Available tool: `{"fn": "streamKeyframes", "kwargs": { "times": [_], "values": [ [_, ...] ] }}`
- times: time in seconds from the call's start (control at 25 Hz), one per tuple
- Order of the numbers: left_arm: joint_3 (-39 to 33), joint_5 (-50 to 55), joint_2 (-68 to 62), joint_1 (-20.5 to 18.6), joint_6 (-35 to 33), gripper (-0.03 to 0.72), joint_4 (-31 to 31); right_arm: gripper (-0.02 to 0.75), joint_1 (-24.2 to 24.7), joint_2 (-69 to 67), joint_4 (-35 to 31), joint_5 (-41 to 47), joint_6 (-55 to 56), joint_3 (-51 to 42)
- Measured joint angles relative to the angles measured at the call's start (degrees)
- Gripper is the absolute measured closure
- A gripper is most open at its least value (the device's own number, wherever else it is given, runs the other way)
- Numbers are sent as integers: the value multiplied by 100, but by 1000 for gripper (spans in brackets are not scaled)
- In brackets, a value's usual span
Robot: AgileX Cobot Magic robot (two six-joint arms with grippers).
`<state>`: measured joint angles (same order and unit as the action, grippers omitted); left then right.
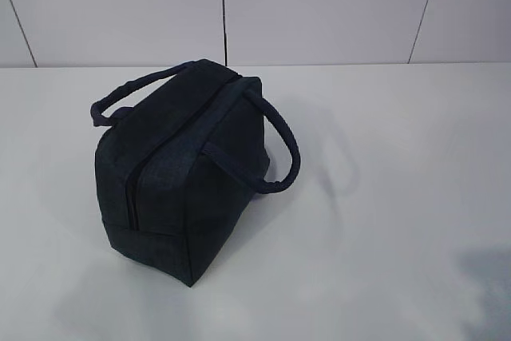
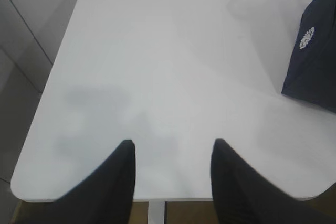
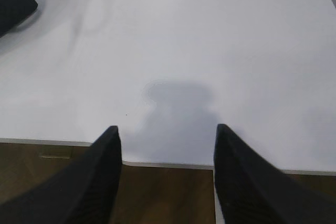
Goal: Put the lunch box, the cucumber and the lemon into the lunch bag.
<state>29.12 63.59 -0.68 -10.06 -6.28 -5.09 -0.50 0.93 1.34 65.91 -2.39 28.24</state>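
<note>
On the left side of the white table [image 1: 383, 197], our left gripper [image 2: 173, 148] hung with its jaws parted and nothing between them; only bare tabletop showed in the gap. It touched nothing. Below its fingers [image 2: 118, 182] ran the table's near edge, with a rounded corner at the lower left and floor beyond it. The table's left edge slanted away toward the wall. To the right in that wrist view stood the bag [image 2: 312, 61], well apart from the gripper, its white round logo [image 2: 306, 38] facing the camera.

In the exterior view, the bag [image 1: 188, 173] stood left of the table's middle, dark navy, its top closed as far as we could tell, with the zipper line [image 1: 132, 189] running down the near end. One handle [image 1: 132, 93] arched to the rear left, the other [image 1: 279, 149] hung to the right. Neither gripper appeared in this view. We saw no box, cucumber or lemon in any view.

Right of the bag, the tabletop lay bare out to the frame's edge.

On the right, our right gripper [image 3: 168, 135] also hung with jaws apart, holding nothing and touching nothing. Its fingers [image 3: 100, 182] straddled the table's near edge, and the bag's corner [image 3: 13, 1] showed at the upper left, well away.
</note>
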Motion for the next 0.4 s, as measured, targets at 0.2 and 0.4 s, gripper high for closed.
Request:
{"fn": "streamKeyframes", "kwargs": {
  "times": [0.2, 0.4],
  "values": [
    [0, 0, 0, 8, 0, 367, 0, 315, 0, 0, 0, 0, 0, 0],
    [0, 0, 0, 36, 0, 367, 0, 316, 0, 0, 0, 0, 0, 0]
  ]
}}
